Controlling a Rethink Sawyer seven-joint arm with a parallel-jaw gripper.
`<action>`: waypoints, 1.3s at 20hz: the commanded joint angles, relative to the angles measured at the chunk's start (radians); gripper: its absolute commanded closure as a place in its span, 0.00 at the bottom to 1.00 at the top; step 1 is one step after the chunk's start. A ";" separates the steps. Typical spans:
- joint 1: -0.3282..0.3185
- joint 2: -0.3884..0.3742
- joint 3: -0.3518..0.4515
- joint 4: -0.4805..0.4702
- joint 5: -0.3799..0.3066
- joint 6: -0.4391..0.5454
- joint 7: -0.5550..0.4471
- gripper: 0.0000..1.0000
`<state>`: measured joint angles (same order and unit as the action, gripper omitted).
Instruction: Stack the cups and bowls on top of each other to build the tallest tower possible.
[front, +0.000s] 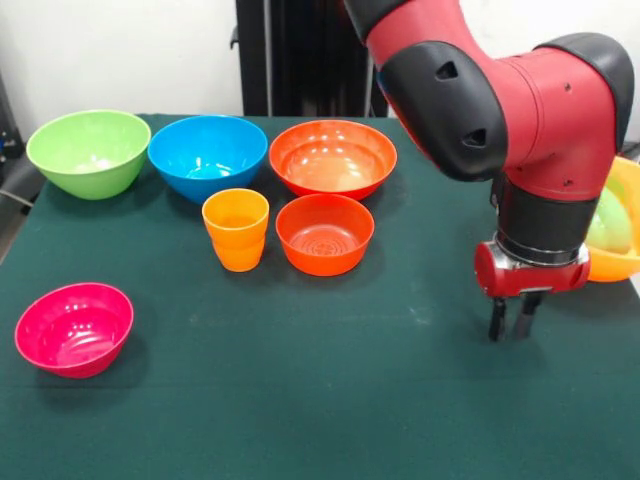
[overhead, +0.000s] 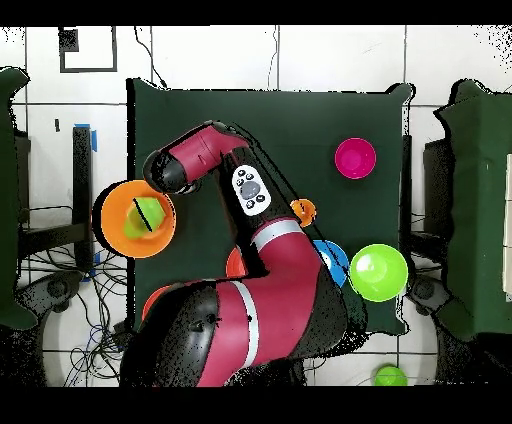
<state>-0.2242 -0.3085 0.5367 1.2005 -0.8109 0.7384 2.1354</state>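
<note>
My gripper (front: 510, 325) hangs just above the table at the right, fingers slightly apart and empty. Right of it, at the table's edge, the largest orange bowl (front: 615, 265) holds a small green bowl (front: 612, 225); both show in the overhead view (overhead: 113, 238), (overhead: 150, 212). An orange cup (front: 236, 228) and a small red-orange bowl (front: 325, 233) stand side by side mid-table. Behind them stand a green bowl (front: 88, 150), a blue bowl (front: 207, 155) and a bigger red-orange bowl (front: 333, 158). A pink bowl (front: 74, 328) sits at the near left.
My arm's elbow (front: 470, 100) hangs over the table's right side and hides part of the table in the overhead view. A small green object (overhead: 390, 376) lies off the table by the robot's base.
</note>
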 joint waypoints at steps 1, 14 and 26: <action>-0.011 0.011 -0.051 -0.062 -0.018 0.069 -0.134 1.00; -0.029 -0.013 -0.034 -0.020 0.024 0.086 -0.160 1.00; -0.093 -0.335 0.051 0.298 0.310 0.290 -0.157 0.00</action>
<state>-0.2955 -0.4243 0.5287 1.3191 -0.6164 0.8072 2.1354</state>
